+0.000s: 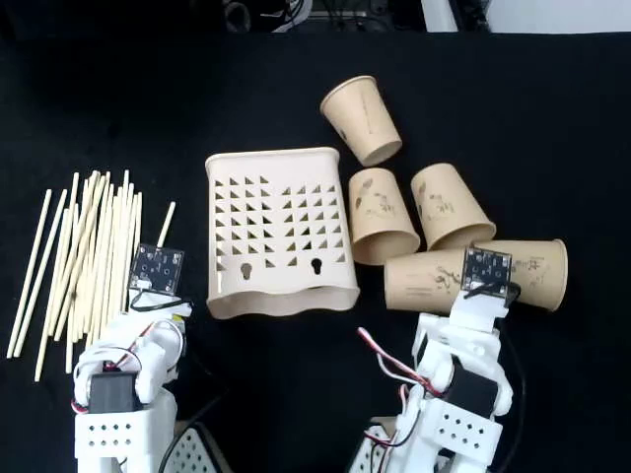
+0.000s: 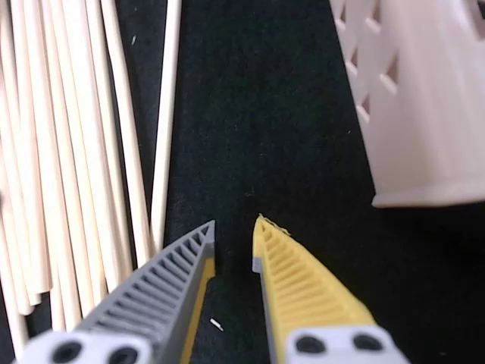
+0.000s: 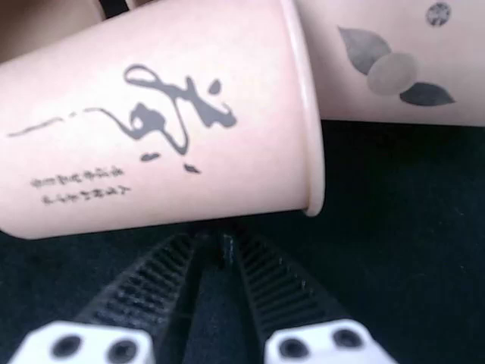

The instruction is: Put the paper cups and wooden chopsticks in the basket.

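Bench: black bench (image 1: 552, 118) across the whole high view, with both arms planted along the bottom edge.
Basket: the cream basket (image 1: 281, 232) sits dead centre of the frame. Its face of triangular cut-outs is turned to the camera, and it lies between the sticks and the cups.
Chopsticks: the wooden chopsticks (image 1: 89, 256) lie in a loose bundle at the left of the frame, running up and down it, all on the bench outside the basket. One stray stick (image 1: 166, 225) lies at the bundle's right edge.
Cups: five paper cups, all to the right of the basket and outside it.
Upper cups: the top cup (image 1: 362, 120) is at upper centre. Two middle cups (image 1: 382, 215) lean side by side below it, the left one right against the basket's edge.
Lower cups: the script cup (image 1: 422, 281) and the far-right cup (image 1: 537, 274) lie on their sides, end to end, at lower right.
Left arm: the left arm (image 1: 123, 384) is at lower left, its wrist just below the stray stick.
Left claw: the left claw (image 2: 236, 224) is parted a little and gripping nothing. Bare bench shows between the grey finger (image 2: 163, 288) and the yellow finger (image 2: 299, 296). The sticks are just beside the grey one, and a basket corner is off the yellow side.
Right arm: the right arm (image 1: 458, 384) is at lower right, its wrist over the two lying cups.
Right claw: the right claw (image 3: 222, 244) has its black tips drawn together, and there's nothing between them. The tips sit right at the script cup's side wall near its rim, and a leaf-print cup (image 3: 394, 61) lies just past that rim.
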